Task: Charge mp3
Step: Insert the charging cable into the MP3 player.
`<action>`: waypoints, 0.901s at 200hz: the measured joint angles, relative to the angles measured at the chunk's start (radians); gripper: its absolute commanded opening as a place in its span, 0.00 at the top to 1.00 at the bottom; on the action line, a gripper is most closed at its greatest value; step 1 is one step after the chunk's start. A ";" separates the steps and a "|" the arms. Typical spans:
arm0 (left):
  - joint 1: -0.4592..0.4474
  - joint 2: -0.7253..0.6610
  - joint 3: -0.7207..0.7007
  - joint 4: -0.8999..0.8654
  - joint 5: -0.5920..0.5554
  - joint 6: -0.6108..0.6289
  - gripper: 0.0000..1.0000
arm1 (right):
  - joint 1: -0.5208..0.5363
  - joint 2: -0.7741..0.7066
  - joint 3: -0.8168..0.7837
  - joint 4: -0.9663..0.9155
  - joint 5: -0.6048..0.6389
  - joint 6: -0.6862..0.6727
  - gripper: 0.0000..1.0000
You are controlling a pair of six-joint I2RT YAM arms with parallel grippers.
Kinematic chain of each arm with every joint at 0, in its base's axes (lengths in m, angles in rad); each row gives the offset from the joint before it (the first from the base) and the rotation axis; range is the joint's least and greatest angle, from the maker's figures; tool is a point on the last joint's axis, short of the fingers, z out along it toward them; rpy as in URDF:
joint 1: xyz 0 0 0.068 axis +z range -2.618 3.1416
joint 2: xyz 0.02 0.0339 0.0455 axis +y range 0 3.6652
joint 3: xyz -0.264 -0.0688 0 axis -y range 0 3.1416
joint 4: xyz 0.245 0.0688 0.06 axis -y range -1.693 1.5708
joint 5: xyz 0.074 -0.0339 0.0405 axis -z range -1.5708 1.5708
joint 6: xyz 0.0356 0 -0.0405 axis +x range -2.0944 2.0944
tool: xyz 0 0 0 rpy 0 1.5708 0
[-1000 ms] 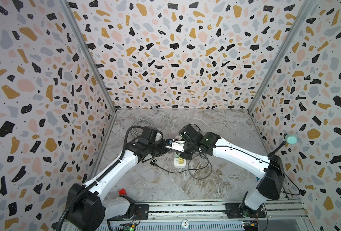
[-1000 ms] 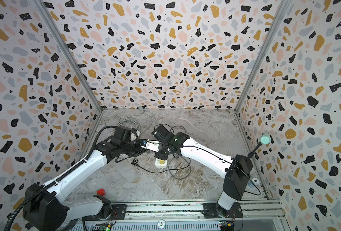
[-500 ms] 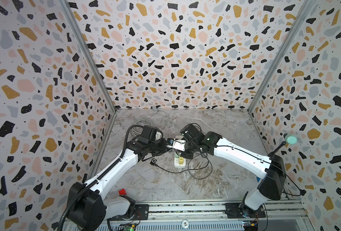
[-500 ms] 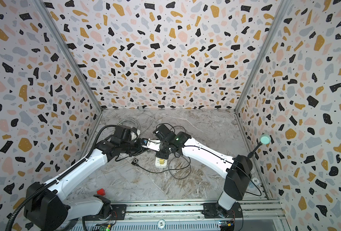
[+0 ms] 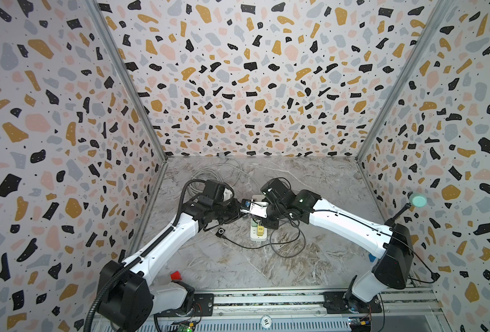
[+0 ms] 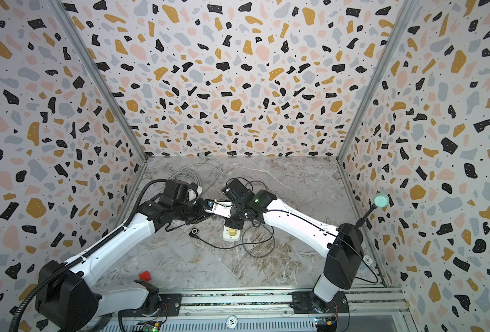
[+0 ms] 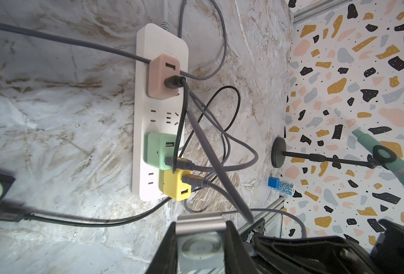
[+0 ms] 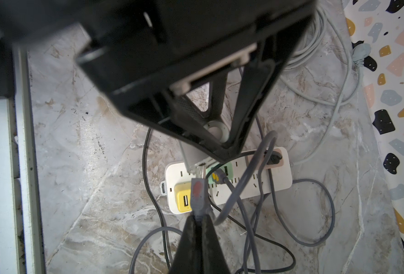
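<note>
The job is near its joining step. The left claw (image 7: pixel 199 246) is closed part-way around the silver mp3 (image 7: pixel 199 227) and holds it off the table (image 5: pixel 310 264) at the centre of both top views. The right claw (image 8: pixel 197 221) is pinched tight on the grey plug (image 8: pixel 197 192). The plug's metal tip sits right at the player's edge, but I cannot tell whether it has gone in. Seating it fully is what remains.

Below them lies the power strip (image 7: pixel 160 113) with pink, green and yellow chargers. Loose grey and black leads loop beside it and could snag. A second, black player (image 5: pixel 220 232) lies just left of the strip, already cabled.
</note>
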 measured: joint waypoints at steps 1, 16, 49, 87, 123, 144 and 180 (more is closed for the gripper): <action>0.000 0.000 0.000 0.000 0.001 0.001 1.00 | 0.000 0.000 -0.001 0.001 0.000 0.000 1.00; 0.002 0.001 0.000 0.000 0.006 0.005 1.00 | 0.000 -0.005 -0.010 0.009 -0.002 0.000 1.00; 0.004 0.003 0.000 0.000 0.012 0.011 1.00 | -0.001 -0.005 -0.011 0.011 -0.002 -0.003 1.00; 0.005 0.003 0.000 0.002 0.020 0.013 1.00 | -0.001 -0.005 -0.011 0.011 -0.001 -0.018 1.00; 0.011 0.003 0.000 0.001 0.023 0.014 1.00 | -0.001 0.016 0.008 0.008 0.002 -0.038 1.00; 0.015 0.008 0.000 -0.002 0.023 0.021 1.00 | -0.001 0.027 0.015 0.008 0.003 -0.055 1.00; 0.015 0.028 0.009 -0.011 0.030 0.040 1.00 | 0.000 0.035 0.016 0.005 0.010 -0.093 1.00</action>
